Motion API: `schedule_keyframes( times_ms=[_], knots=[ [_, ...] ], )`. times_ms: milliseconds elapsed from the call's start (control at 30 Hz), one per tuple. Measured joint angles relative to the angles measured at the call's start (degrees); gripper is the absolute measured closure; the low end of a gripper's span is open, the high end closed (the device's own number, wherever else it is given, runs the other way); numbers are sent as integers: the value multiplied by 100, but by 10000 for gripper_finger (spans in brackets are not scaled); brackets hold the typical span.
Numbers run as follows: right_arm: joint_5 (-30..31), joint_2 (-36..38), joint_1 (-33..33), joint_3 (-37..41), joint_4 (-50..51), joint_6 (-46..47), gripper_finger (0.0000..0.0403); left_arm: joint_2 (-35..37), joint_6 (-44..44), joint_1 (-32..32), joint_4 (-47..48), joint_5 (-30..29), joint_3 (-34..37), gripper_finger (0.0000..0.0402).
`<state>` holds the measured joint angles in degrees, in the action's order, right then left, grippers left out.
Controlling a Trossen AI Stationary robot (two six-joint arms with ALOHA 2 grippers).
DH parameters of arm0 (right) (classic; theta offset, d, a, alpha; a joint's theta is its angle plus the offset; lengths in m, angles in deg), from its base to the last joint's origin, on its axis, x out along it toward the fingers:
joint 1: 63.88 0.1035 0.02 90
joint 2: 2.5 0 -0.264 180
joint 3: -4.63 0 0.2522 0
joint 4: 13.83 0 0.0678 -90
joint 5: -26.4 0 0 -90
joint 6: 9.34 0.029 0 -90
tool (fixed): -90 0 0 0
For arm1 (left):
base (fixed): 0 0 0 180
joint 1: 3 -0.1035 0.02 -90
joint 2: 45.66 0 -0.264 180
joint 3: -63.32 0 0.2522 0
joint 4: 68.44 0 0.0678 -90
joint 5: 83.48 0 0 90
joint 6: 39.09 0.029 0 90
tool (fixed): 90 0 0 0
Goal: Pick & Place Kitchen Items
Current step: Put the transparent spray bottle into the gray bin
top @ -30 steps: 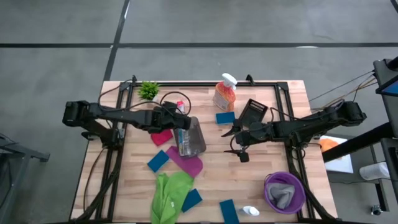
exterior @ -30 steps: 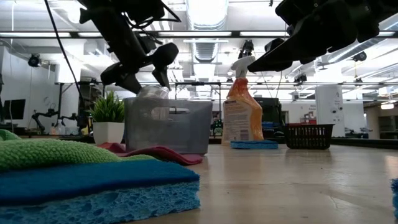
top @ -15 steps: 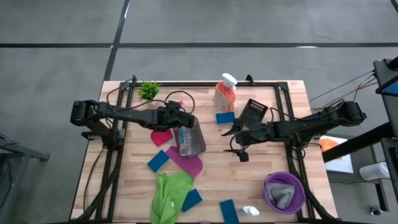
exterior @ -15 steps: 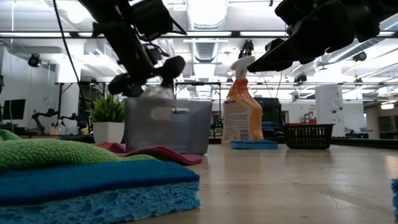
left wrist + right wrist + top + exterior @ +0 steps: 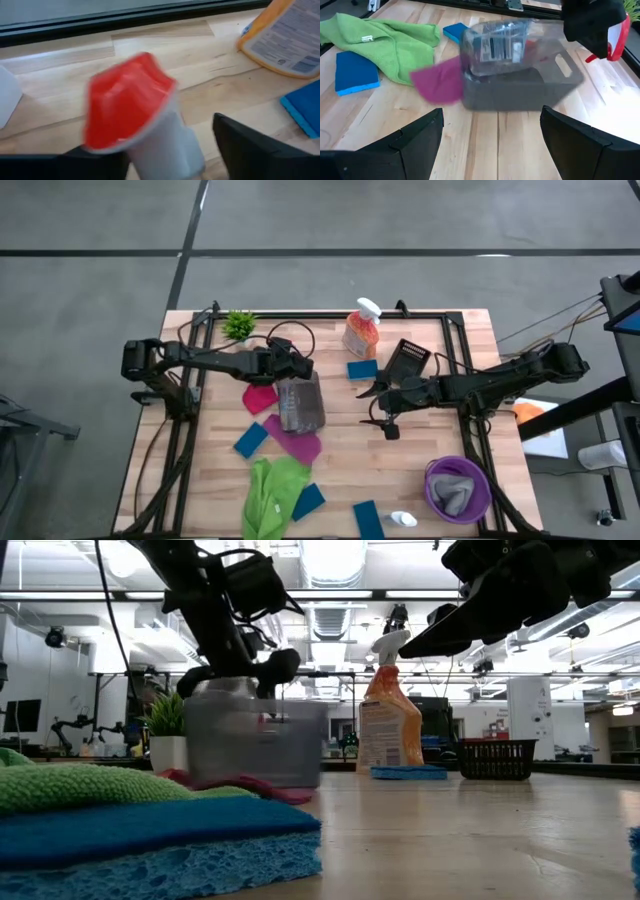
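My left gripper (image 5: 297, 368) hangs over the far end of a grey bin (image 5: 301, 404) and is open. Its fingers stand either side of a red-topped bottle (image 5: 131, 107), which is tilted and blurred. What the bottle's foot rests on is hidden. The bin holds a clear labelled pack (image 5: 496, 44) and sits on a magenta cloth (image 5: 297, 443). My right gripper (image 5: 373, 410) waits open above the table, right of the bin. The orange spray bottle (image 5: 361, 330) stands at the far edge. My left gripper has one finger (image 5: 100, 162) against the red-topped bottle's pale body (image 5: 167, 145), just below the cap. The other finger (image 5: 245, 150) stands a little off it. The fingers slant down from the table's left side. Whether the gripper also touches the bin, I cannot tell.
A green cloth (image 5: 272, 488) and blue sponges (image 5: 250, 440) (image 5: 307, 501) (image 5: 368, 518) lie near the front. A purple bowl (image 5: 434, 480) holding a grey cloth sits front right. A black basket (image 5: 407, 360), another sponge (image 5: 362, 368), a potted plant (image 5: 238, 325) and a white-topped bottle (image 5: 402, 520) stand around.
My left gripper has gone down, onto the bin's far end, and its fingers have drawn closer together. The grey bin, with the magenta cloth under it, has slid a little toward the table's left edge.
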<state>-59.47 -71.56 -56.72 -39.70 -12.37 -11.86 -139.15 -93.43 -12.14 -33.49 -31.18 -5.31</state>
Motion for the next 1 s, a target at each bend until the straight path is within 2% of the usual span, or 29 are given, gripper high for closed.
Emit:
schedule_keyframes(
  times_ms=[167,433,600,833,933,1000],
  knots=[
    [96,0,0,0,19,0,78,68,344,0,30,-31,-2,273],
    [220,0,0,-2,103,-17,78,394,1028,35,-65,-316,4,274],
    [249,0,-2,-2,171,-40,78,771,1603,72,-433,-351,4,274],
    [252,0,-1,-2,223,-130,78,1293,3118,330,-1444,-271,4,274],
    [253,0,0,-2,252,-175,78,1393,3996,460,-1943,-8,4,274],
    [251,0,0,-2,281,-175,78,1400,4528,503,-2261,377,4,274]
  ],
)
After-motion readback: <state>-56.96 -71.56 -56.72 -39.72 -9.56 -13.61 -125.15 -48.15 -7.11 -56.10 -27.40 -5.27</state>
